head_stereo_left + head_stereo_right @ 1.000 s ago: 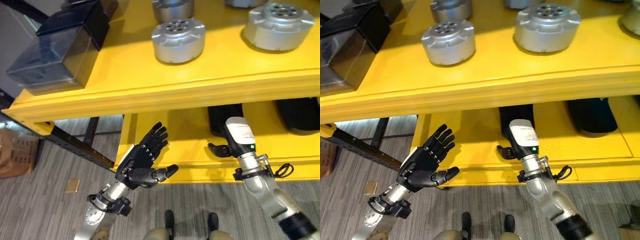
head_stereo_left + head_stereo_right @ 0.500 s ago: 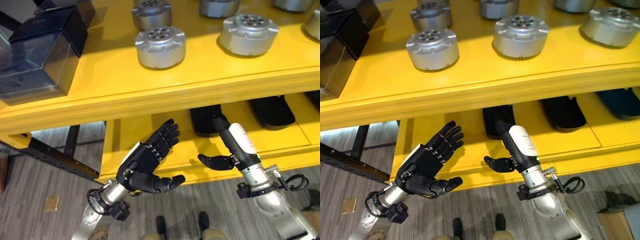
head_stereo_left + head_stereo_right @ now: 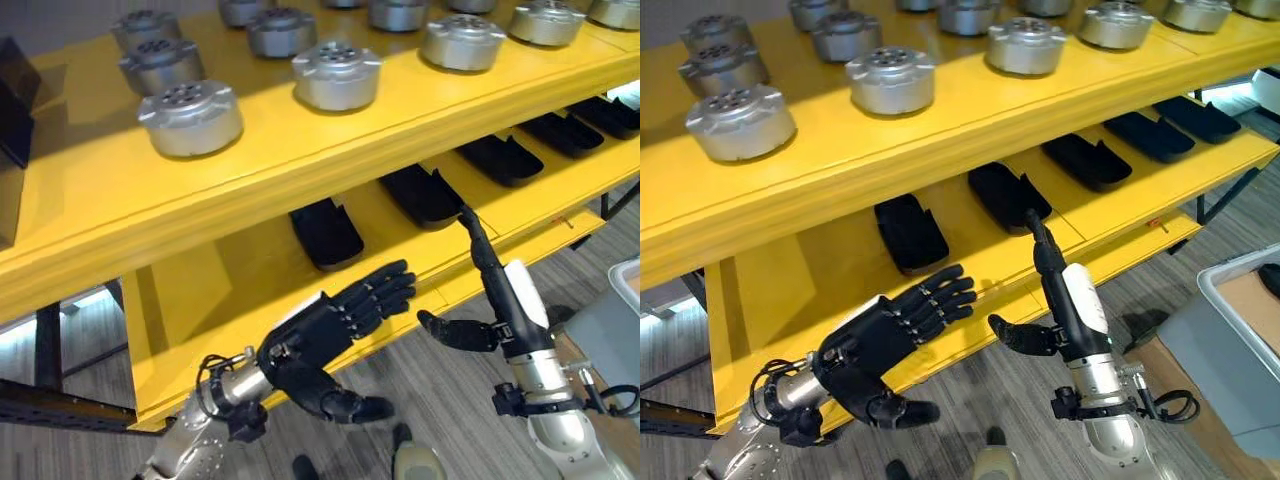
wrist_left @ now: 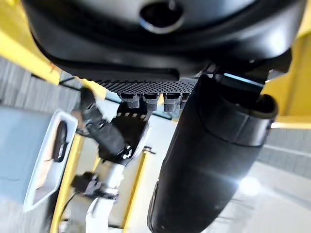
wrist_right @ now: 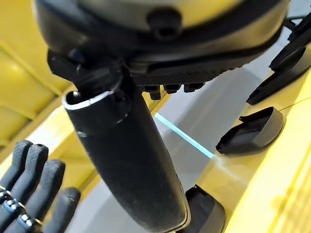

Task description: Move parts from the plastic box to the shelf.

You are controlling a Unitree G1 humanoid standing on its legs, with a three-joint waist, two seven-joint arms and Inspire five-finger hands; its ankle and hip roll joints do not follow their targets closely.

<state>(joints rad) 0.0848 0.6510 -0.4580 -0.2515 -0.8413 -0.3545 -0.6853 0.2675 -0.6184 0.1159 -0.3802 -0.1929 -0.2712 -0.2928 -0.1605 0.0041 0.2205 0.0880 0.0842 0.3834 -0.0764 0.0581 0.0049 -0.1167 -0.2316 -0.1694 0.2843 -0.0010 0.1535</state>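
Shelf: a long yellow three-tier metal shelf [image 3: 300, 170] runs across in front of the robot.
Upper tier: round silver metal parts [image 3: 190, 117] sit in rows along it.
Middle tier: black moulded plastic trays [image 3: 908, 232] lie side by side, each apart from the next.
Plastic box: a grey plastic box with a pale rim [image 3: 1252, 300] stands on a cardboard box at the robot's right.
Left hand [image 3: 330, 330]: held before the middle tier's edge, fingers spread straight, empty.
Right hand [image 3: 1060, 300]: edge-on, fingers straight toward the middle tier, thumb out, empty.
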